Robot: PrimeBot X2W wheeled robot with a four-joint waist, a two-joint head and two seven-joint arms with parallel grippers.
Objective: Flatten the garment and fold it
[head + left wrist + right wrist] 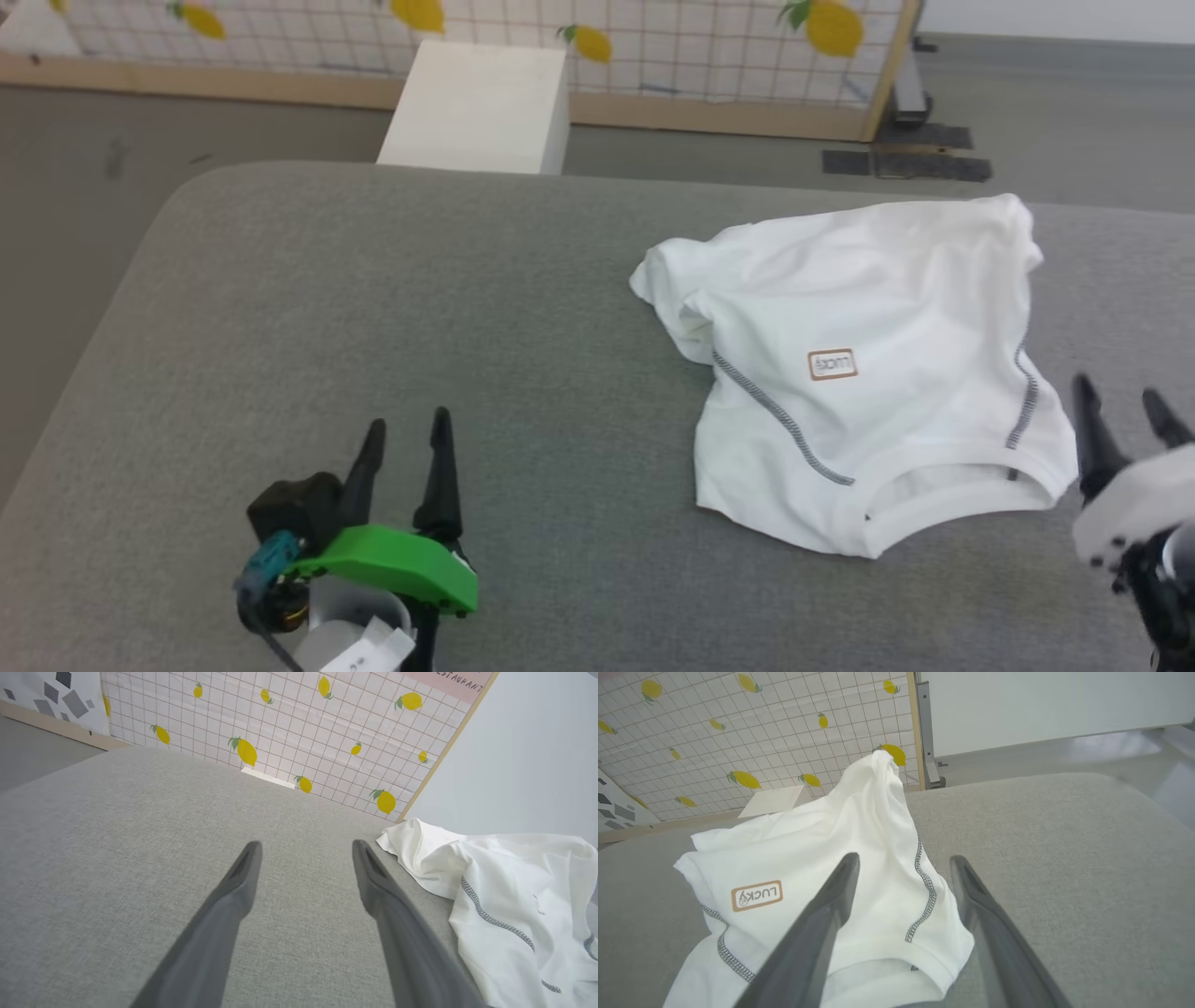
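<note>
Crumpled garment (pixel 868 373) on the right half of the grey worktop (pixel 280 308); both pairs of fingers spread, holding nothing.

The shirt lies bunched rather than flat, with its neckline toward the robot and its LUCKY patch (pixel 831 364) face up. 1 sleeve is rucked at the left and the far right corner is humped, so flattening looks barely begun. The right gripper (pixel 1117 387) hovers just beside the near right shoulder, probably placed to take that edge. The left gripper (pixel 408 420) stands well apart over bare worktop, free to reach the other side. A white box (pixel 481 107) and a lemon-patterned panel (pixel 709 47) sit beyond the worktop, and nothing seems to block either approach.
</note>
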